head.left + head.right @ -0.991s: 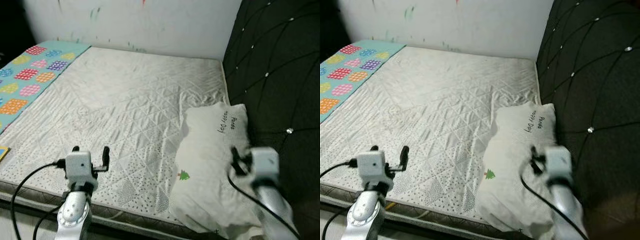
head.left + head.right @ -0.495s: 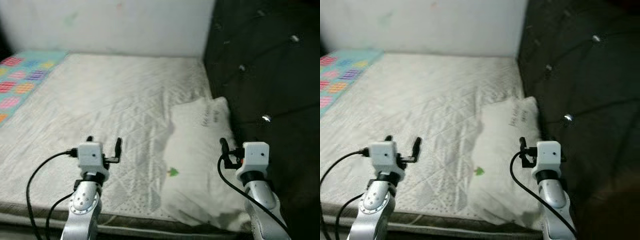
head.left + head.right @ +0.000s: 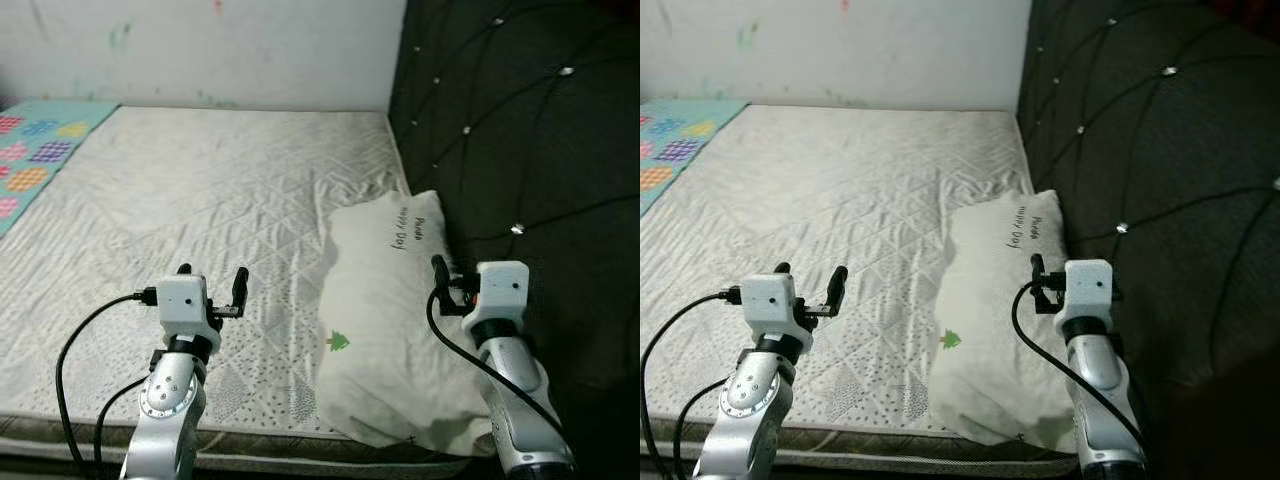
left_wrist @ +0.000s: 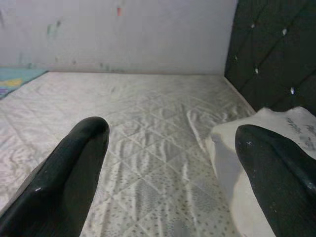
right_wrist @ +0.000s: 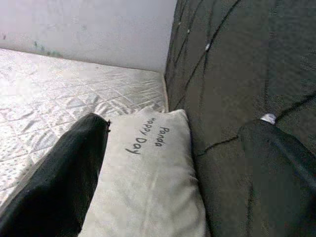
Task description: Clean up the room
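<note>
A white pillow [image 3: 385,300] with dark lettering and a small green tree lies on the quilted white mattress [image 3: 200,190], against the black tufted headboard [image 3: 520,150]. My left gripper [image 3: 212,278] is held open above the mattress near its front edge, left of the pillow, with nothing between its fingers. My right gripper [image 5: 175,127] is open over the pillow's right side, close to the headboard, and holds nothing. In the left wrist view the pillow [image 4: 266,148] sits by the right-hand finger.
A colourful patterned blanket [image 3: 35,145] covers the mattress's far left side. A white wall [image 3: 200,50] with small paint marks runs along the back. The mattress's front edge [image 3: 250,440] is just below my arms.
The camera has swung to the right, so the pillow and headboard now sit nearer the picture's middle. Both arms stay raised in front with fingers apart.
</note>
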`<state>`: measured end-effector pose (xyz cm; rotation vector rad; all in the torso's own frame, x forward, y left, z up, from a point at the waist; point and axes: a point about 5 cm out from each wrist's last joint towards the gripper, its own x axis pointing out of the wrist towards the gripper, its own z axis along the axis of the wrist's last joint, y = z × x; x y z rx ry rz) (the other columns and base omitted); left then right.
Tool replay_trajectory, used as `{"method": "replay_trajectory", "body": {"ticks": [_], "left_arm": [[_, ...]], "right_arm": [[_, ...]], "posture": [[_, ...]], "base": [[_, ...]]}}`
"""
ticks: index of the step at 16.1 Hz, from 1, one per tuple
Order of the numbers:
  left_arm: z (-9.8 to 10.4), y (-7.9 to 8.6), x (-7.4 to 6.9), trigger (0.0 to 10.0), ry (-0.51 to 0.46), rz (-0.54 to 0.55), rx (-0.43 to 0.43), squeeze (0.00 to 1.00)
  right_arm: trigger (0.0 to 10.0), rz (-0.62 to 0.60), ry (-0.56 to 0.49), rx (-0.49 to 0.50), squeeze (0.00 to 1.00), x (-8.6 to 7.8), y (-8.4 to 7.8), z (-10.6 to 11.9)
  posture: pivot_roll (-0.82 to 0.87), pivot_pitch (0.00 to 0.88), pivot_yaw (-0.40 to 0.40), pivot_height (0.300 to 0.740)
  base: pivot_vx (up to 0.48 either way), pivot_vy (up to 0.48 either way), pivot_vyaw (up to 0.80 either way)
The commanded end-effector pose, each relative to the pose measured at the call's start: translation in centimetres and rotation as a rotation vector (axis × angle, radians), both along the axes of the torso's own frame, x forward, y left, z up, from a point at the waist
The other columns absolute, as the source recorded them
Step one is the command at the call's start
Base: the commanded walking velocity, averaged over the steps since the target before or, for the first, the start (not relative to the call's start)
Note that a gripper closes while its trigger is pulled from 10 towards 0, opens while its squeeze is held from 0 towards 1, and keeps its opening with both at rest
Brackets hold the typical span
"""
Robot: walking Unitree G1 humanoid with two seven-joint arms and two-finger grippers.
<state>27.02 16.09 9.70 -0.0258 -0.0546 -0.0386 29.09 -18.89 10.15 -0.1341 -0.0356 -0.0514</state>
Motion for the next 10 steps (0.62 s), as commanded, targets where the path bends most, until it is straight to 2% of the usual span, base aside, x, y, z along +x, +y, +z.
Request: {"method": "replay_trajectory", "body": {"ticks": [1,4,6,8,10], "left_arm": [[0.5,0.3,0.5,10.0,-0.007,0.000,-0.005,0.00],[0.3,0.2,0.4,10.0,0.001,-0.003,-0.014,0.00],[0.2,0.0,0.4,10.0,0.007,-0.015,-0.017,0.00],[0.2,-0.1,0.6,10.0,0.008,-0.018,-0.018,0.00],[0.2,-0.1,0.8,10.0,0.008,-0.022,-0.018,0.00]], "right_arm": [[10.0,0.009,0.007,0.007,0.00,0.2,0.3,-0.1],[10.0,0.053,0.053,0.033,0.00,-0.1,1.0,-0.7],[10.0,-0.006,0.120,0.044,0.00,-0.3,0.5,-1.8],[10.0,-0.061,0.177,0.043,0.00,-0.1,0.1,-2.5],[10.0,-0.054,0.197,-0.009,0.00,0.1,0.5,-2.6]], "posture": [[-0.01,0.000,0.025,0.740],[-0.02,0.000,0.037,0.740],[-0.02,0.000,0.042,0.740],[-0.03,0.000,0.048,0.740],[-0.04,0.000,0.051,0.740]], "base": [[0.000,0.000,0.00],[0.000,0.000,0.00],[0.000,0.000,0.00],[0.000,0.264,0.00],[0.000,0.264,0.00]]}}
